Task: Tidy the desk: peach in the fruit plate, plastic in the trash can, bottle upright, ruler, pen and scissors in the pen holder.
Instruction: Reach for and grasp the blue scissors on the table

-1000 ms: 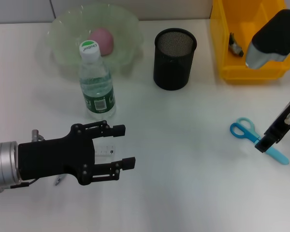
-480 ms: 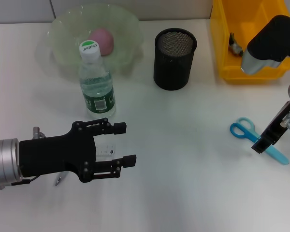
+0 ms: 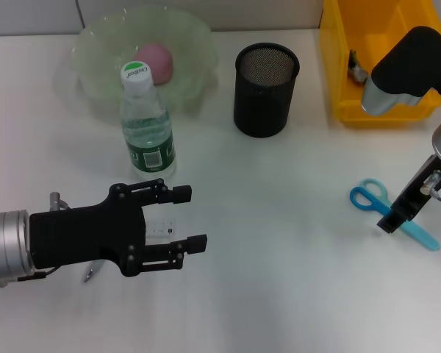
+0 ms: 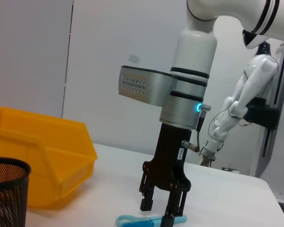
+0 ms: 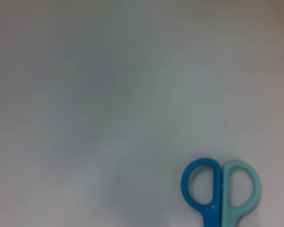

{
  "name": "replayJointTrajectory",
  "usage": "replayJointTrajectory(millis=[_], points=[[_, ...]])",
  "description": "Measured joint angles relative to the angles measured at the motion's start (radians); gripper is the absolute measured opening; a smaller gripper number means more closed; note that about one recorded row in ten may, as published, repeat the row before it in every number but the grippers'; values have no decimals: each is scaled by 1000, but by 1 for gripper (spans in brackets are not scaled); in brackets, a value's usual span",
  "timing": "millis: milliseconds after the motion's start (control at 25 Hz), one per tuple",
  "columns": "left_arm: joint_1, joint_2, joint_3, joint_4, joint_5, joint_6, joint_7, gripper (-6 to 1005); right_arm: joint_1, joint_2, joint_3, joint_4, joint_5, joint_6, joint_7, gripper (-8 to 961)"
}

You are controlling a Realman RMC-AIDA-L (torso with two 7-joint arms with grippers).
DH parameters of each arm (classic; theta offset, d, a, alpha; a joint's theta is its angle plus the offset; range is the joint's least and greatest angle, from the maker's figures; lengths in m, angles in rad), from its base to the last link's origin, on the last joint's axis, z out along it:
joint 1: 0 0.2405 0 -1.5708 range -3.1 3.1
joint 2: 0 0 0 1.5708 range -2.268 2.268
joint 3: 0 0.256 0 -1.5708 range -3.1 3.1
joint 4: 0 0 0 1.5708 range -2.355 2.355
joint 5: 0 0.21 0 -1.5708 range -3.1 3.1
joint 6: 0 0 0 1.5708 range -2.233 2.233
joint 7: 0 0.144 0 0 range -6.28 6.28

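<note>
The blue scissors [image 3: 373, 200] lie flat at the right of the desk. My right gripper [image 3: 392, 220] is open and stands straight down over their blades, with one finger on each side in the left wrist view [image 4: 157, 213]. The scissors' handles show in the right wrist view [image 5: 221, 189]. My left gripper [image 3: 195, 218] is open and hovers low over a clear ruler [image 3: 162, 230]. A pen [image 3: 88, 275] is mostly hidden under the left arm. The bottle [image 3: 147, 125] stands upright. The peach [image 3: 156, 59] lies in the green plate [image 3: 195, 37].
The black mesh pen holder [image 3: 266, 88] stands at the back centre. The yellow bin [image 3: 338, 73] is at the back right with a small item [image 3: 359, 70] inside. The right arm's upper link [image 3: 408, 62] hangs over the bin.
My right gripper has shifted a little to the left along the scissors, and its upper link moved left too. The left arm has barely moved.
</note>
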Motion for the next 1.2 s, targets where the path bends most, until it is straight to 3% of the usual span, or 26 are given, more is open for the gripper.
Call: replayJointTrajectory(millis=[1200], points=[[-2,-1,-1,-10,0,-1,19,753,10,0,-12,46,0,26,11,608]])
